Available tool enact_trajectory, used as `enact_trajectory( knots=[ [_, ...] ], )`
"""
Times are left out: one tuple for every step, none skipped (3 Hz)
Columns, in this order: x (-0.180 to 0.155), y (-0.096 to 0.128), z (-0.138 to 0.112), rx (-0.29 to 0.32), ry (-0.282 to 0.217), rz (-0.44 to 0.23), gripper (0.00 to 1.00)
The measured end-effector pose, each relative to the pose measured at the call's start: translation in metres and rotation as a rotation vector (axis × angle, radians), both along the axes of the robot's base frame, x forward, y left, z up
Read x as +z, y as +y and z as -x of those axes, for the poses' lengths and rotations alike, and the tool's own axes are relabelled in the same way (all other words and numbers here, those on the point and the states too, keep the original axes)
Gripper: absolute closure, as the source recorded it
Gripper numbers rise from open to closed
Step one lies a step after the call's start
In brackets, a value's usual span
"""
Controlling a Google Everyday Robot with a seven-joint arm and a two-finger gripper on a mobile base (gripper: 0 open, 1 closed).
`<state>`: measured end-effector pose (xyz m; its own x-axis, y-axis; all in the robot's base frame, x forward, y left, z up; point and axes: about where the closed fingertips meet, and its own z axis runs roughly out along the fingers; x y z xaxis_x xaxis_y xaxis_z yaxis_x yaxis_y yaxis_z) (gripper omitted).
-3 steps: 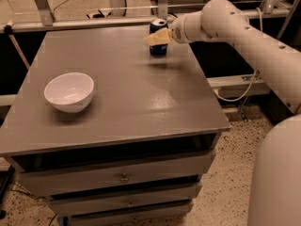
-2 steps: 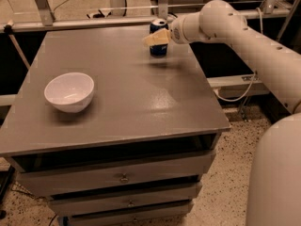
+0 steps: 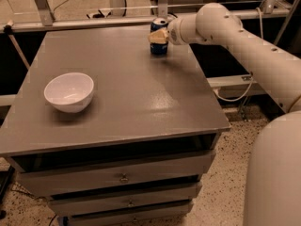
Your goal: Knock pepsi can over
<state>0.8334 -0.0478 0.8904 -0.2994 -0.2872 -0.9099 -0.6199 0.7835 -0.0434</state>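
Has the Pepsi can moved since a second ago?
No. The small blue metal pepsi can stays upright near the grey table's far edge, gripper around its middle.

The pepsi can (image 3: 159,50) is blue with a silver top. The gripper (image 3: 158,36), against the can at the far edge of the table, is pale tan, and the arm (image 3: 244,46) is plain white. The bowl (image 3: 69,91) is glossy white. The table (image 3: 141,102) and its 3 drawers (image 3: 123,178) are uniform grey. The floor (image 3: 225,192) is beige with dark speckles.

Lab, metal rails (image 3: 70,25), gripper (image 3: 158,36) at pepsi can (image 3: 158,49)
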Motion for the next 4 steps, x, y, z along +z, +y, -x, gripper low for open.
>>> enact_trajectory(
  knots=[
    [-0.001, 0.003, 0.0, 0.007, 0.0, 0.0, 0.68],
    [0.017, 0.0, 0.018, 0.046, -0.042, 0.066, 0.99],
    [0.033, -0.005, 0.038, 0.093, -0.066, 0.141, 1.0],
    [0.045, -0.007, 0.057, 0.169, -0.076, 0.243, 1.0]
  ],
)
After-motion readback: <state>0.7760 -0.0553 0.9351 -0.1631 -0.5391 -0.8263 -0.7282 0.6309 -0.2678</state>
